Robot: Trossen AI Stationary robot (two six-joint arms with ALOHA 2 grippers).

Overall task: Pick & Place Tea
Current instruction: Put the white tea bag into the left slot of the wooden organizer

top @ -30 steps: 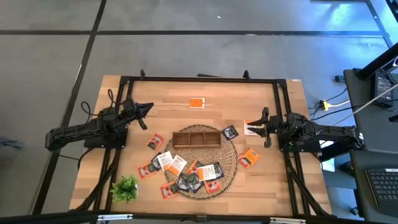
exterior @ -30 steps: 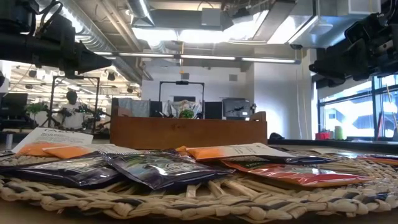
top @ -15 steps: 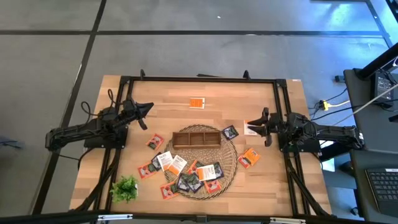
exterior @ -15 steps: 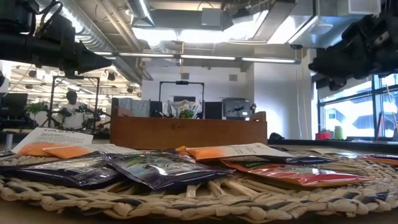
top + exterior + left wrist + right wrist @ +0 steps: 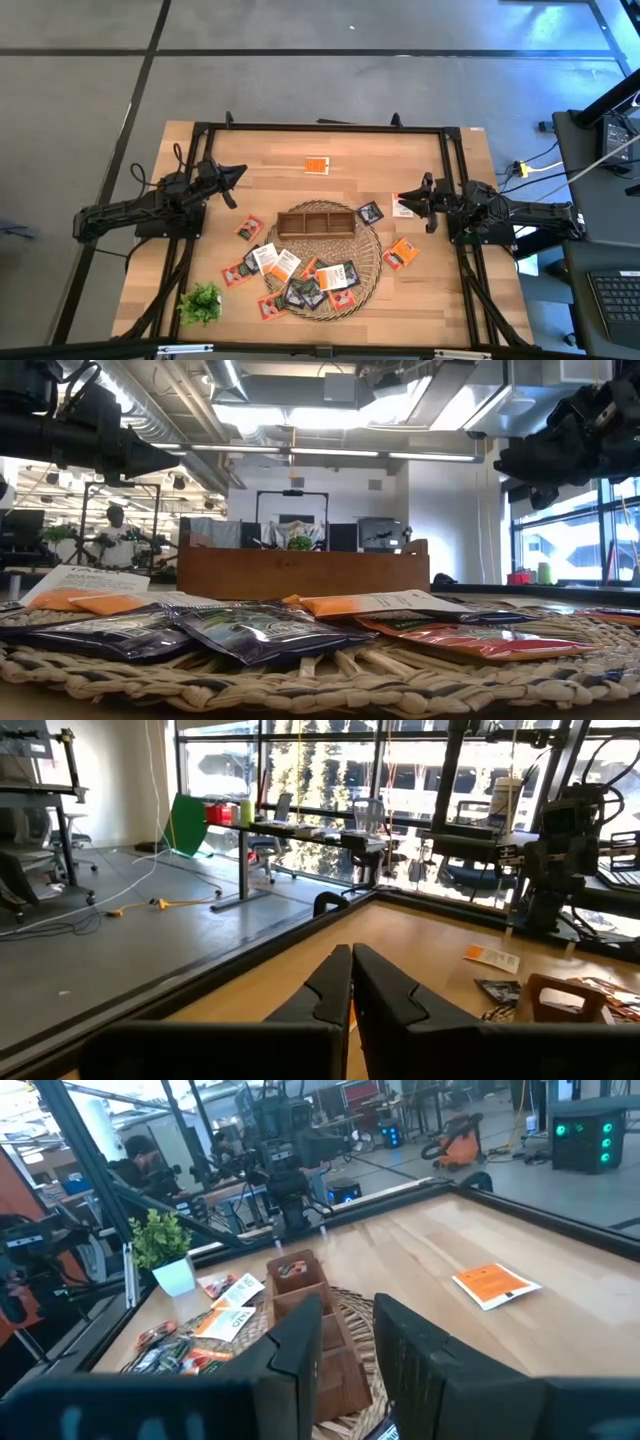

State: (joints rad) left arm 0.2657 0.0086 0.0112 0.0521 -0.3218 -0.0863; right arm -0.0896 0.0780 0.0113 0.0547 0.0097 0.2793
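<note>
Right gripper [image 5: 424,197], fingers partly apart and holding nothing, hovers over the white-and-orange sachet [image 5: 404,208] beside the wooden tray [image 5: 317,222], likely lining up a pick; left gripper [image 5: 236,172] waits closed at table's left, empty.

Grey floor [image 5: 300,90] surrounds the table; ceiling lights [image 5: 330,452] and big windows [image 5: 330,795] brighten the room.

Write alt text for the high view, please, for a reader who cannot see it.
Tea sachets lie scattered over a round wicker mat beside a wooden tray on a table. The left gripper and right gripper hover at opposite sides.
</note>
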